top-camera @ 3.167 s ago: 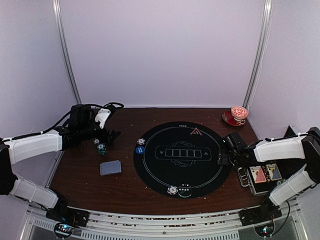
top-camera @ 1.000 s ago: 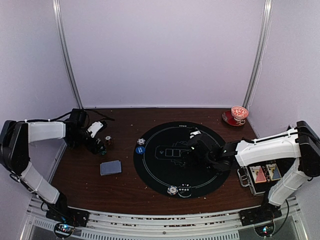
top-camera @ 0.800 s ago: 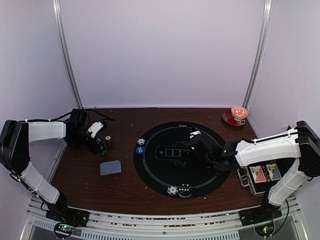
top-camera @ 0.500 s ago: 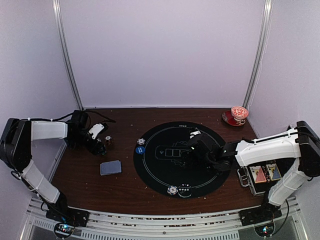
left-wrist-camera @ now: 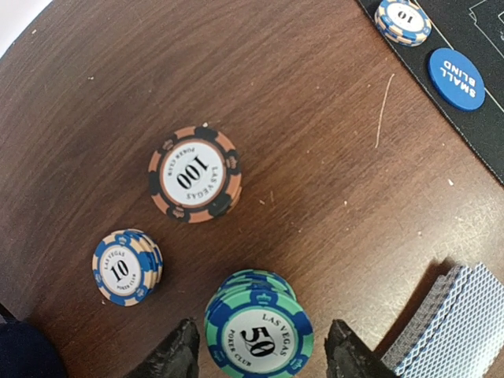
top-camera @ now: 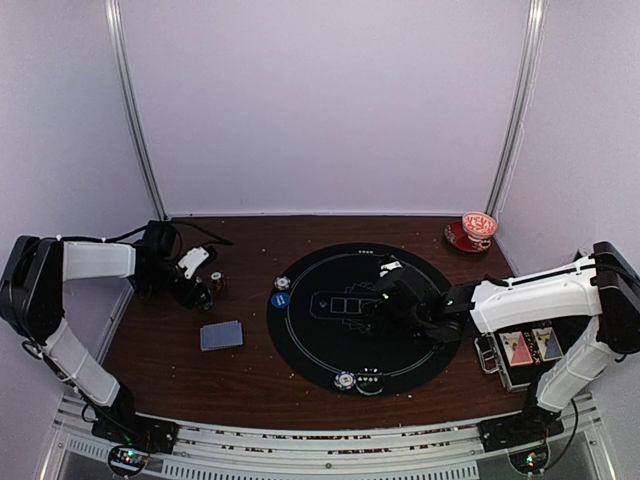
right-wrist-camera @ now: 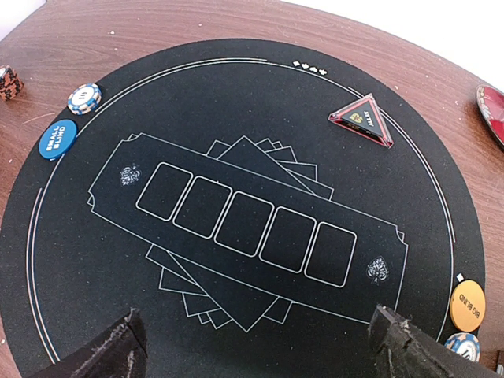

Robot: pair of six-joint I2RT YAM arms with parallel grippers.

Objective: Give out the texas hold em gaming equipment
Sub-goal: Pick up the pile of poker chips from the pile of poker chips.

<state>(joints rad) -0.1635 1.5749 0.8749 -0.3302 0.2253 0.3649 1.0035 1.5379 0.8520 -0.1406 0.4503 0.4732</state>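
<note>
Left pincer (left-wrist-camera: 261,326) low near the bench's left edge, part-open astride teal chip stack (left-wrist-camera: 258,342), not gripping. Right pincer (right-wrist-camera: 256,315) wide, empty.

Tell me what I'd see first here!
The big round black poker mat fills the middle of the brown wooden table. At the table's left, the left claw straddles a stack of green striped "50" chips, beside an orange-and-black "100" stack.
</note>
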